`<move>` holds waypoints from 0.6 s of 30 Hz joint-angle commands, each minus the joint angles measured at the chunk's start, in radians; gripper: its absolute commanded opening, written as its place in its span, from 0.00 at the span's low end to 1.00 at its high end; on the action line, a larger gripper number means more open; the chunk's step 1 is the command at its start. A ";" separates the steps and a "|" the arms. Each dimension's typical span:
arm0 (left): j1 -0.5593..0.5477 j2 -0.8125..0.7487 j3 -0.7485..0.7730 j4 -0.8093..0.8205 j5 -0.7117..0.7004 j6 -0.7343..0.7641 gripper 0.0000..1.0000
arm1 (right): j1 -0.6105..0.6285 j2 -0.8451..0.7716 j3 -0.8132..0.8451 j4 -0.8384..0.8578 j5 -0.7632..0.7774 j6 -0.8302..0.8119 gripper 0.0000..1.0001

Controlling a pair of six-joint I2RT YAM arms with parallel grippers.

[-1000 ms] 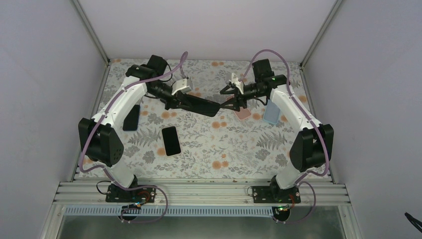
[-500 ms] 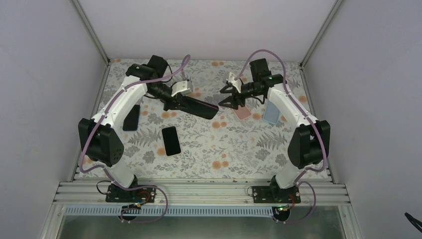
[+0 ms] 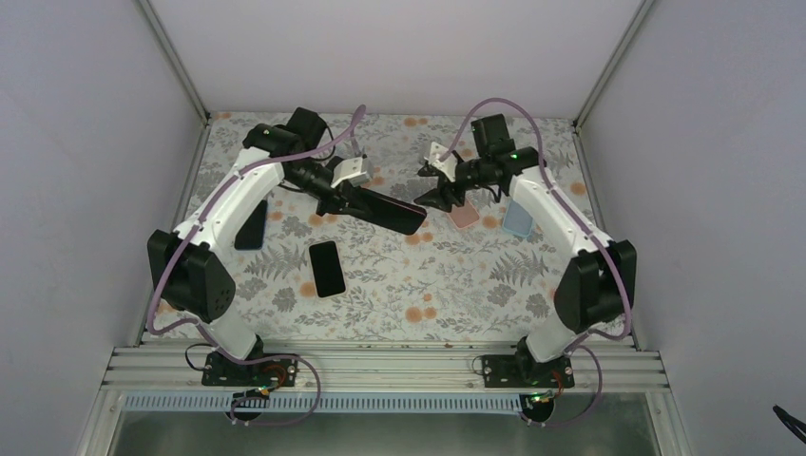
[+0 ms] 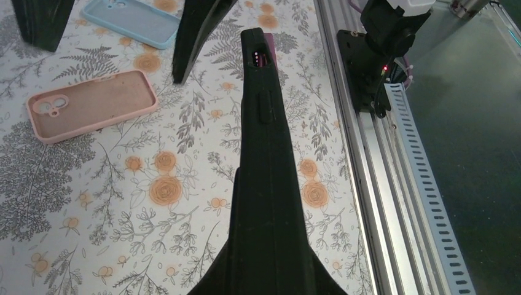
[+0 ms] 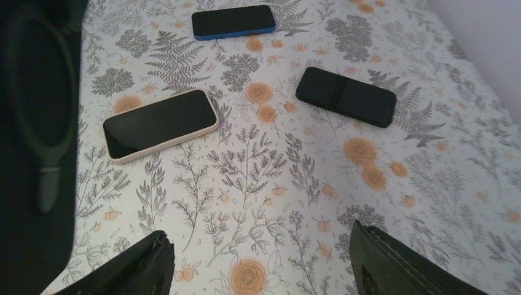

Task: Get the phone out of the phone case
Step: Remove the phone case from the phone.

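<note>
Two grippers face each other above the floral table [image 3: 399, 285]. We find the left gripper [image 3: 344, 195] clenched on one end of the black phone case [image 3: 388, 211]. It holds the case clear of the table, edge-up, reaching away from its fingers toward the other arm. At the case's far tip a maroon sliver [image 4: 269, 44] shows. We take it for the phone, seated inside, though how deeply we cannot tell.

Just beyond that tip stands the right gripper [image 3: 428, 188], released, its fingers [image 4: 199, 31] spread wide and grasping nothing. The case lies outside the gap between them, off to one side. We cannot confirm contact.

On the table beneath the right gripper lies a pink case [image 3: 464, 216], hollow side up. A light-blue case [image 3: 518, 217] lies near it, on the side away from the left gripper.

Ahead of the right gripper's spread fingers, three more items lie flat and apart. A cream-rimmed phone [image 5: 160, 125] is nearest, a black slab [image 5: 346, 97] lies to its right, and a blue-rimmed phone [image 5: 232, 21] is farthest.
</note>
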 commanded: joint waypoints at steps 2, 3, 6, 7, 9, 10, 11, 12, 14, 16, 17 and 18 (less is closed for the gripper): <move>0.001 -0.022 -0.012 0.035 0.033 0.012 0.02 | -0.044 -0.131 -0.080 -0.030 0.031 -0.049 0.76; 0.001 -0.030 -0.021 0.045 0.023 0.008 0.02 | -0.048 -0.149 -0.098 -0.039 0.034 -0.059 0.76; 0.002 -0.040 -0.033 0.064 -0.004 -0.003 0.02 | -0.050 -0.193 -0.139 -0.074 0.027 -0.084 0.77; 0.001 -0.038 -0.033 0.066 -0.007 -0.006 0.02 | -0.050 -0.203 -0.144 -0.091 0.015 -0.090 0.77; 0.002 -0.031 -0.027 0.072 -0.008 -0.014 0.02 | -0.049 -0.211 -0.147 -0.114 -0.010 -0.098 0.76; 0.001 -0.028 -0.024 0.075 -0.005 -0.016 0.02 | -0.049 -0.214 -0.146 -0.119 -0.020 -0.097 0.76; 0.001 -0.025 -0.023 0.076 0.000 -0.020 0.02 | -0.045 -0.215 -0.147 -0.119 -0.024 -0.093 0.77; 0.001 -0.023 -0.020 0.079 0.006 -0.024 0.02 | -0.039 -0.215 -0.148 -0.116 -0.026 -0.087 0.76; -0.001 -0.020 -0.016 0.083 0.014 -0.029 0.02 | -0.030 -0.212 -0.155 -0.105 -0.029 -0.074 0.76; -0.004 -0.016 -0.010 0.085 0.013 -0.034 0.02 | -0.019 -0.208 -0.160 -0.094 -0.029 -0.067 0.76; -0.005 -0.015 -0.009 0.084 0.014 -0.035 0.02 | -0.016 -0.206 -0.160 -0.087 -0.027 -0.064 0.75; -0.006 -0.013 -0.007 0.083 0.013 -0.036 0.02 | -0.016 -0.203 -0.161 -0.076 -0.023 -0.057 0.75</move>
